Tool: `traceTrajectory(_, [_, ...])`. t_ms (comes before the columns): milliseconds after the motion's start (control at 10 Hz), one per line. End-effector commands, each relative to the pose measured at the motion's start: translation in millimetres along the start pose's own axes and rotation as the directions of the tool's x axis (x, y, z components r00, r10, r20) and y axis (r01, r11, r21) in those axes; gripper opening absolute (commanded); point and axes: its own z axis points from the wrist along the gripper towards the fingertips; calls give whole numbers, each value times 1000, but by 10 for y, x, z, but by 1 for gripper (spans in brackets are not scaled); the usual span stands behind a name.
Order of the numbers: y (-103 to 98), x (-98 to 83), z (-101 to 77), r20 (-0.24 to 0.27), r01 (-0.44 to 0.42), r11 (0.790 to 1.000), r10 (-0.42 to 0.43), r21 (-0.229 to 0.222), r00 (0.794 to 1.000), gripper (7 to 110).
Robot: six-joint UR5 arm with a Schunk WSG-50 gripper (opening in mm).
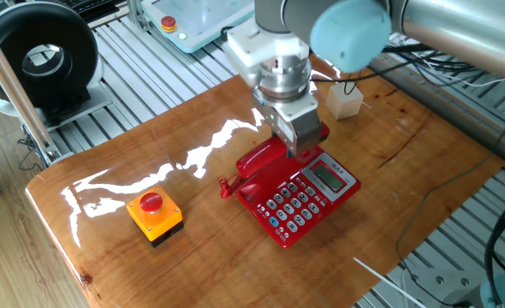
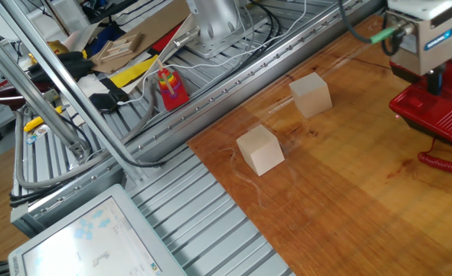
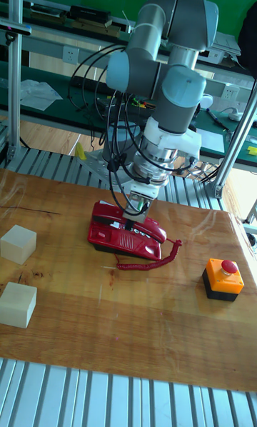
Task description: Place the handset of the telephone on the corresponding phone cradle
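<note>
Beside the telephone (image 1: 300, 195), coiled cord (image 3: 150, 262) trails toward orange box (image 1: 155, 216).

Telephone (image 1: 300, 201) glossy red; keypad buttons grey-white, display grey-green. Handset (image 1: 265, 160) red, coiled cord (image 3: 150, 259) red. Box (image 1: 154, 218) orange, black base, red button. Two blocks (image 2: 260, 149) pale beige. Table (image 1: 133, 154) reddish-brown wood grain, glossy white glare. Arm (image 3: 168, 70) grey with light blue caps.

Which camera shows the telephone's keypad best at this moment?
One fixed view: the keypad faces the camera, unobstructed beside the gripper. The tall fixed view shows the telephone with its keypad mostly hidden; the other fixed view catches only a corner.
</note>
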Motion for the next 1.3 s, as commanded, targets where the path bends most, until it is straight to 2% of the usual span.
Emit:
traceTrajectory(0, [-12, -59, 86, -2, -19, 999, 20, 29, 1000, 7])
traceTrajectory(100, [-88, -20, 96, -21, 8, 998, -6, 56, 1000, 7])
traceTrajectory(200, [-289, -25, 109, -36, 80, 989, -76, 126, 996, 7])
traceTrajectory(300, [-343, -55, 106, -36, 127, 980, -123, 150, 992, 7])
traceTrajectory(500, [-320, -200, 114, -4, 185, 970, -186, 161, 982, 7])
traceTrajectory(600, [-321, -242, 127, -7, 223, 960, -225, 168, 974, 7])
traceTrajectory(800, [-94, -207, 148, -11, 274, 959, -274, 77, 962, 7])
traceTrajectory(1000, [-9, -236, 149, -5, 295, 954, -295, 46, 956, 7])
traceTrajectory(1200, [-24, -192, 160, -23, 295, 954, -295, 46, 955, 7])
